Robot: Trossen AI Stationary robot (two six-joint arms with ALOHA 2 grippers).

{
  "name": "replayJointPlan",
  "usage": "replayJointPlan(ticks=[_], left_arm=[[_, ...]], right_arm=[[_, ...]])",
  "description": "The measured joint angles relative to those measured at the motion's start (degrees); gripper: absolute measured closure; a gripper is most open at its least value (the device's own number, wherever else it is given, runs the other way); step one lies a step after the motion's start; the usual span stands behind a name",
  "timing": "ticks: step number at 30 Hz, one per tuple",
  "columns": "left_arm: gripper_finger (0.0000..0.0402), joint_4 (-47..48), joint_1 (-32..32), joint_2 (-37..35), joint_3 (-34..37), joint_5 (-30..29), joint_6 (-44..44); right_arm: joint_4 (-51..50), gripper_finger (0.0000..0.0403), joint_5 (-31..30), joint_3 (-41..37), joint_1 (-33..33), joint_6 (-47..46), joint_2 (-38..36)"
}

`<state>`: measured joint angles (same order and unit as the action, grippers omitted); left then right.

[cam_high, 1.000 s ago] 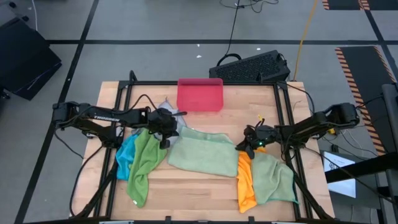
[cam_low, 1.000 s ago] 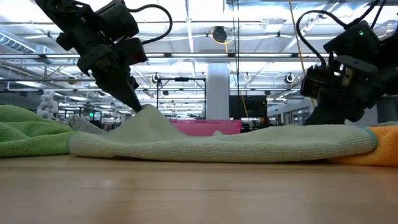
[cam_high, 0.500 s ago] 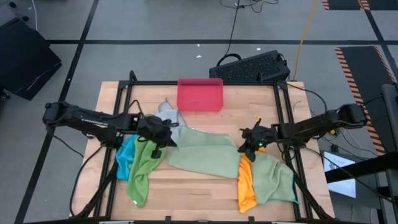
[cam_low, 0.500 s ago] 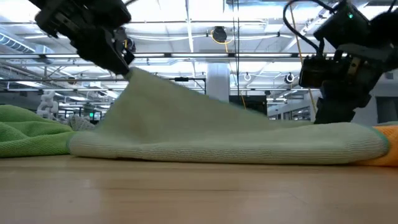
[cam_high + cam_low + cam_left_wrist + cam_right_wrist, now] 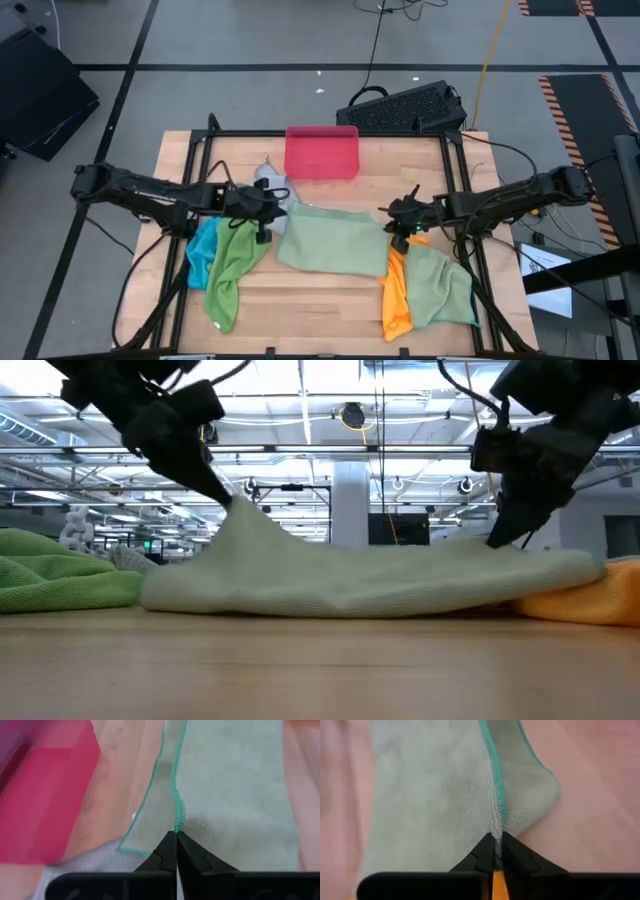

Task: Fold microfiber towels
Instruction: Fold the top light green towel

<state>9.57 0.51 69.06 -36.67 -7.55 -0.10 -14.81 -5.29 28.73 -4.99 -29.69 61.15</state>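
At the middle of the table (image 5: 320,310), the pale green towel (image 5: 335,240) lies spread, pinched at two corners: the left gripper (image 5: 272,207) clamps its far left corner, the right gripper (image 5: 392,222) its far right edge (both lifted slightly). A brighter green towel (image 5: 235,265) and an orange towel (image 5: 396,295) flank it; the pink tray (image 5: 321,152) sits behind.

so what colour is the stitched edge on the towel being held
Teal green edging on the pale green towel; left wrist view.
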Motion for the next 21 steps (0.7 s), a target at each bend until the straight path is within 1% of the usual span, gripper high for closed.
replayJointPlan(ticks=[3,8,13,15,17,21], left_arm=[[0.0399,1.1,-0.6,3.7,0.2,0.0,0.0],[0.0396,-0.7,-2.0,7.4,0.1,-1.5,-0.3],[0.0395,-0.7,-3.8,7.9,0.1,-2.1,-0.4],[0.0398,-0.6,-4.0,7.7,0.1,-2.1,-0.1],[0.0398,-0.5,-4.0,6.8,0.1,-2.1,0.6],[0.0394,-0.1,-3.7,5.7,0.1,-1.3,1.1]], right_arm=[[0.4,0.0378,-3.5,0.0,-0.1,0.6,1.7],[1.3,0.0374,-5.5,0.0,-0.3,2.8,4.2],[5.2,0.0348,-10.9,-0.1,-0.3,4.3,6.3],[5.3,0.0344,-11.1,-0.1,-0.3,5.5,6.5],[5.3,0.0349,-10.7,-0.1,-0.3,6.3,6.4],[4.8,0.0379,-7.5,-0.1,-0.3,6.4,4.4]])
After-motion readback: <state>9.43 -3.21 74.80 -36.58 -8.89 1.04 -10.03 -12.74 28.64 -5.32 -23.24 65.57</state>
